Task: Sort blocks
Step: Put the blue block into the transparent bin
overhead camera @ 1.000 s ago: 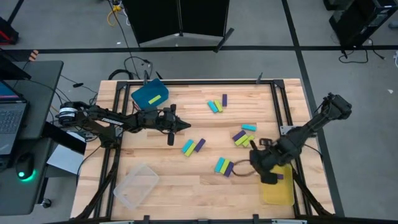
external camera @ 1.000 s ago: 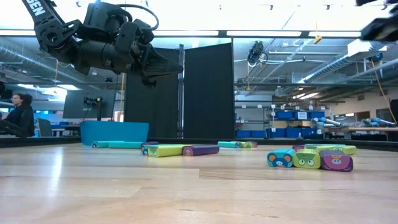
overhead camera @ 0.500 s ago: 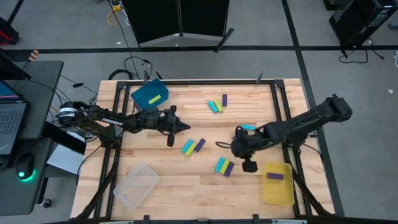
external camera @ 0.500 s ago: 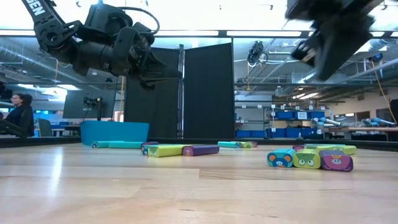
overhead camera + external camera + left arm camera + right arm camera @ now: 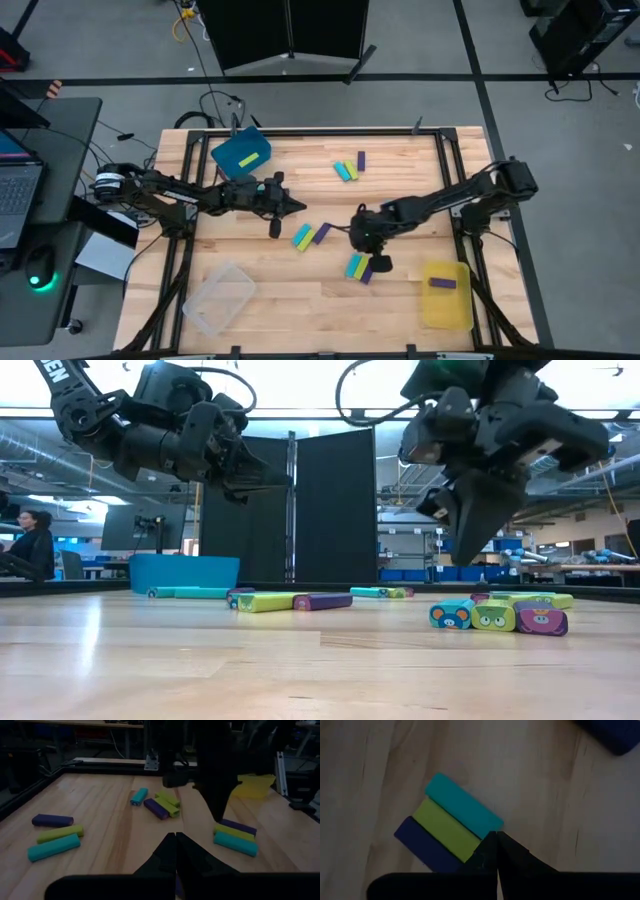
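right gripper point(image 5: 362, 232) shut, empty, mid-frame above trio of blocks point(image 5: 355, 267). they look light, stiff, slick; pinch across narrow sides. left gripper point(image 5: 297, 205) shut, empty.

Both arms were dark, near-black, built of chunky jointed segments. The left arm point(image 5: 150, 430) bore white lettering on its upper link, and a thin black cable looped above its wrist. The right arm point(image 5: 490, 430) carried a similar curved black cable and a boxy wrist housing with tapering fingers.
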### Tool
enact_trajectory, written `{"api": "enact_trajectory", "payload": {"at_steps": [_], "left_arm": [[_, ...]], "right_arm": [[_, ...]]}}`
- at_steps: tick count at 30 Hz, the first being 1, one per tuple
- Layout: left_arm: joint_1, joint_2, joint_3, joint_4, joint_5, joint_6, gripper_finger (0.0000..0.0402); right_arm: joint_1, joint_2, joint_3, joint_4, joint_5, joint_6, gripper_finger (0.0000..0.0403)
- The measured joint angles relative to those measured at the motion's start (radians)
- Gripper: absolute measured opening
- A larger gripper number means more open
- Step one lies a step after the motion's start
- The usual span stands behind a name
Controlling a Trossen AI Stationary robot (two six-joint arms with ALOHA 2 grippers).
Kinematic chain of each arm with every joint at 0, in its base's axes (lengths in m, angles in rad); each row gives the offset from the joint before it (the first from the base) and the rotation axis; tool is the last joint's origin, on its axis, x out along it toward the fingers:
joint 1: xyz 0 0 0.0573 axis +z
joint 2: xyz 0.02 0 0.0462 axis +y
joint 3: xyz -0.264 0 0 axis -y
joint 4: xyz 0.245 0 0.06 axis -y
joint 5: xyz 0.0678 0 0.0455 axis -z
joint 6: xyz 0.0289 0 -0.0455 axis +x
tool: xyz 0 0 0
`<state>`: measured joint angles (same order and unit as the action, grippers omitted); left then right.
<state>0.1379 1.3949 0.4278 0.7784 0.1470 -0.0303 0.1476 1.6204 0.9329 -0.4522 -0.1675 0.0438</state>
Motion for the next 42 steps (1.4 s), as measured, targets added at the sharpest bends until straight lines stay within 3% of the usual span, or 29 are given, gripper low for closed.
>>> {"api": "enact_trajectory", "payload": {"at_steps": [13,24,33,42], "left_arm": [[-0.004,0.0,0.0,-0.043,-0.008,0.002,0.001],[-0.01,0.0,0.0,-0.062,-0.032,0.02,0.001],[-0.01,0.0,0.0,-0.067,-0.041,0.02,0.001],[-0.01,0.0,0.0,-0.068,-0.043,0.019,0.001]], "right_arm": [[-0.016,0.093,0.0,0.096,-0.088,-0.022,0.0008],[-0.016,0.126,0.002,0.122,-0.093,-0.005,0.0009],[-0.031,0.127,0.0,0.104,-0.01,0.066,0.0009],[-0.029,0.055,0.0,0.085,-0.049,0.046,0.0013]]}}
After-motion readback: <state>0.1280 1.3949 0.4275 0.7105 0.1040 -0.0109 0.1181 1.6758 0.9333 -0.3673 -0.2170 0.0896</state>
